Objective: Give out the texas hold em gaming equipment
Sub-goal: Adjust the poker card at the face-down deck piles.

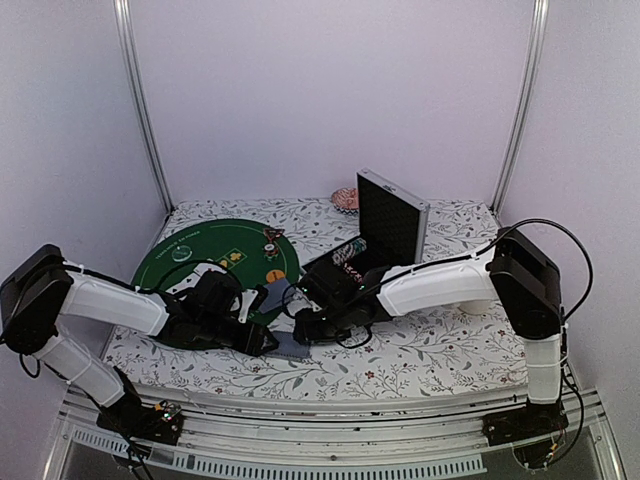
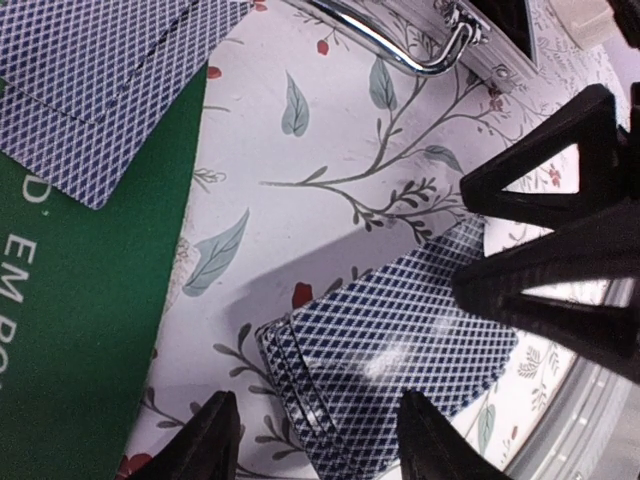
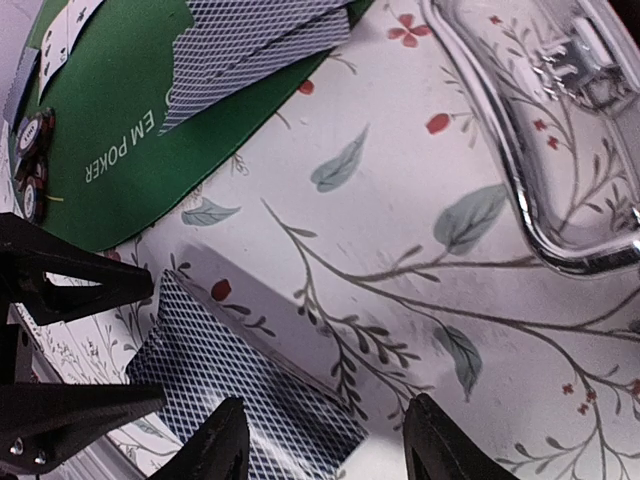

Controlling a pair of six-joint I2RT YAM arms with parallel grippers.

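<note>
A deck of blue-backed playing cards (image 2: 385, 350) lies slightly fanned on the floral cloth near the table's front edge (image 1: 290, 347). My left gripper (image 2: 320, 445) stands open astride its near end. My right gripper (image 3: 325, 440) is also open, with the same deck (image 3: 240, 395) reaching under its left finger. The two grippers face each other over the deck (image 1: 268, 342) (image 1: 303, 328). A few dealt cards (image 3: 250, 40) lie face down on the green poker mat (image 1: 200, 270). Striped chips (image 3: 33, 150) and an orange button (image 1: 274, 274) rest on the mat. More chips (image 1: 350, 255) sit in the case.
The silver case (image 1: 392, 215) stands open behind the right arm, and its chrome handle (image 3: 530, 200) is close to the right gripper. A pink object (image 1: 345, 197) lies at the back. The table's front edge is just beyond the deck.
</note>
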